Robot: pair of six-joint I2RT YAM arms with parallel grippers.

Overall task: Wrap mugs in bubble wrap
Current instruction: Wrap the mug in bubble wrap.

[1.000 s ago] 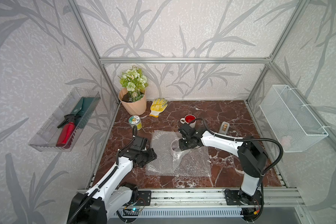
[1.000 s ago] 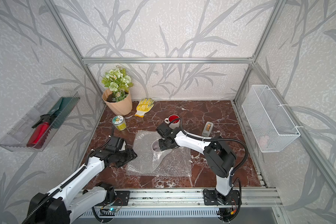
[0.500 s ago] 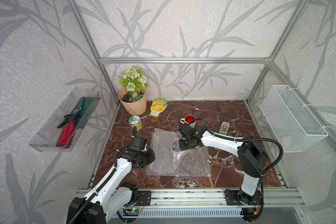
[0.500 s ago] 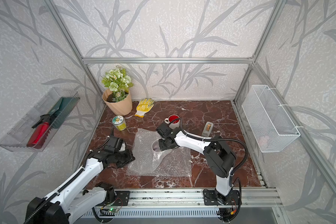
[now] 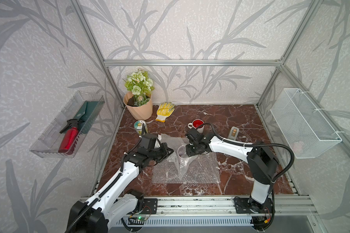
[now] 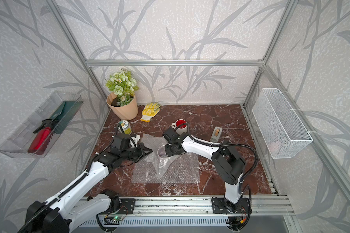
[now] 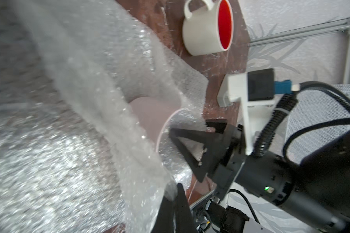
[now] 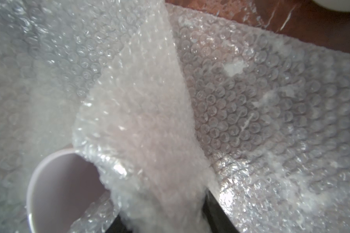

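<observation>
While the lilac-grey mug (image 5: 180, 152) stands upright toward the far side of the bubble wrap (image 5: 198, 172), its mouth shows open in both top views and most of its wall is hidden behind raised sheeting. The wrap lies mostly flat on the table (image 5: 240, 115), but one fold rises in a peak from the sheet's middle up to the mug's rim, and the far left part is lifted off the marble.

The right hand (image 5: 191, 150) sits at the rim on the mug's right side. In its wrist view the fold runs down between its dark fingers (image 8: 218, 217), which stand partly apart and nip the wrap; whether the mug's wall lies in that grip too, I cannot tell. The left hand (image 5: 169, 150), just left of the mug, is pressed together on the lifted edge of wrap.

Behind the right hand stands the white mug (image 5: 197, 124), red inside, just beyond the sheet. A tape dispenser (image 5: 233, 132) sits to its right, and a tin can (image 5: 140, 127), a yellow glove (image 5: 165, 111) and a flower pot (image 5: 139, 110) are at the far left.
</observation>
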